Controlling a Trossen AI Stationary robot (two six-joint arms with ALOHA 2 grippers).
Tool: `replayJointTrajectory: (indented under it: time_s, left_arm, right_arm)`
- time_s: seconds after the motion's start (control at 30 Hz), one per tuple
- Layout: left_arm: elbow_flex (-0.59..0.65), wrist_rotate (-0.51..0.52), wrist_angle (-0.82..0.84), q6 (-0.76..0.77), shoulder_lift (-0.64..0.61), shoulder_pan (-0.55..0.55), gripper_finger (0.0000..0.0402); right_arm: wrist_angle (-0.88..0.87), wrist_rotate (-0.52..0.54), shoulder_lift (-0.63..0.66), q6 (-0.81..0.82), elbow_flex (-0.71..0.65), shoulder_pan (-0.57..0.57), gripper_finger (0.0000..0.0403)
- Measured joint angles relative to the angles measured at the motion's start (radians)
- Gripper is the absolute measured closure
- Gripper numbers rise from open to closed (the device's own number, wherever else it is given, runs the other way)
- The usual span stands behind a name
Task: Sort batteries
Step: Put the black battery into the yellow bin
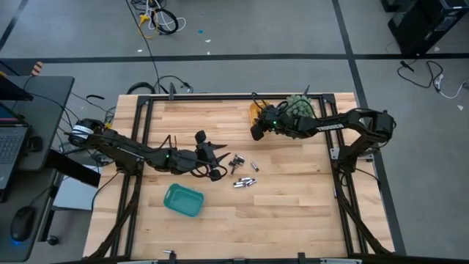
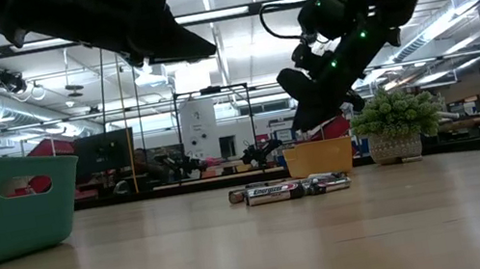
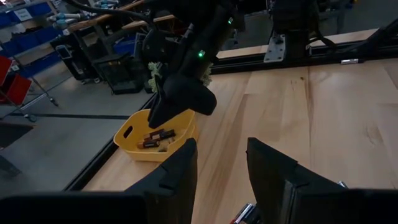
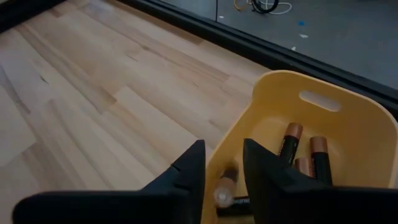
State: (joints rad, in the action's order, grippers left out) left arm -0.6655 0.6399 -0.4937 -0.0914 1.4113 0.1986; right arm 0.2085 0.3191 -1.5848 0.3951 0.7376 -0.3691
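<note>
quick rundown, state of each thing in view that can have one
right gripper: open, above the yellow tray
yellow tray: upright, several batteries inside
loose batteries: lying flat on the table
teal tray: upright, empty
left gripper: open, holding nothing

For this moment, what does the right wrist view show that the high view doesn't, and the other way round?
Only the right wrist view: the copper-topped batteries lying inside the yellow tray, and one battery below the open fingers of the right tool, inside the tray.

Only the high view: the left tool beside the loose batteries mid-table, the teal tray nearer the front edge, and a small plant.

Both: the wooden table and the right tool over the yellow tray at the far edge.
</note>
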Motion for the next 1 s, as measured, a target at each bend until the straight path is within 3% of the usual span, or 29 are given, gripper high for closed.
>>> replayJointTrajectory:
  time_s: [0.23, 0.37, 0.63, 0.8, 1.0]
  left_arm:
    - [0.000, -0.013, 0.049, 0.020, 0.000, 0.000, 0.0266]
    - [0.000, -0.020, 0.133, 0.049, 0.000, 0.000, 0.0266]
    - [0.000, -0.217, 0.250, 0.048, 0.027, -0.001, 0.0266]
    - [0.000, -0.284, 0.254, 0.046, 0.076, -0.001, 0.0266]
    - [0.000, -0.240, 0.301, 0.032, 0.103, -0.003, 0.0266]
  right_arm:
    - [0.025, 0.001, 0.038, -0.038, 0.000, 0.019, 0.0276]
    - [0.056, -0.002, 0.104, -0.137, 0.000, 0.074, 0.0277]
    - [0.061, -0.030, 0.199, -0.285, 0.000, 0.274, 0.0278]
    - [0.068, -0.023, 0.135, -0.275, 0.000, 0.410, 0.0278]
    - [-0.014, 0.046, -0.027, -0.185, 0.074, 0.468, 0.0279]
